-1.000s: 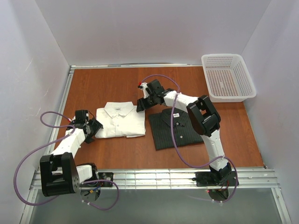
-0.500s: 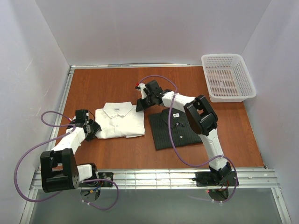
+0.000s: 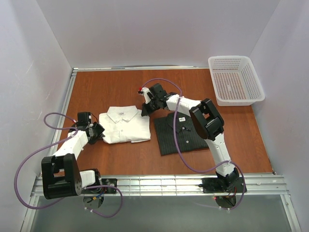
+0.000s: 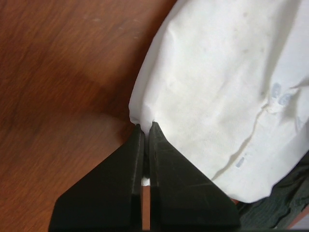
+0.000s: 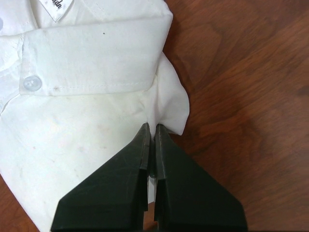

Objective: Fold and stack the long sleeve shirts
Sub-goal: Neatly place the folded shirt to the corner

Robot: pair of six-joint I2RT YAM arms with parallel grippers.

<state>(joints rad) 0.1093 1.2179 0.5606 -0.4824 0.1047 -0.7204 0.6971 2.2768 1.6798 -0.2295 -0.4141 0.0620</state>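
The folded white shirt (image 3: pixel 124 125) lies left of centre on the table (image 3: pixel 106 92), with the dark striped shirt (image 3: pixel 179 137) just beside it. The left gripper (image 4: pixel 146 127) pinches the white cloth's left edge, and the right gripper (image 5: pixel 152 126) pinches its far right corner. A basket (image 3: pixel 235 79) sits well apart, far right. The right arm (image 3: pixel 208 121) covers part of the dark striped shirt.

We see bright, soft, even light from above, with only faint shadows on the table (image 3: pixel 111 87). In the left wrist view the white shirt (image 4: pixel 217 87) casts a blurred shadow leftward.
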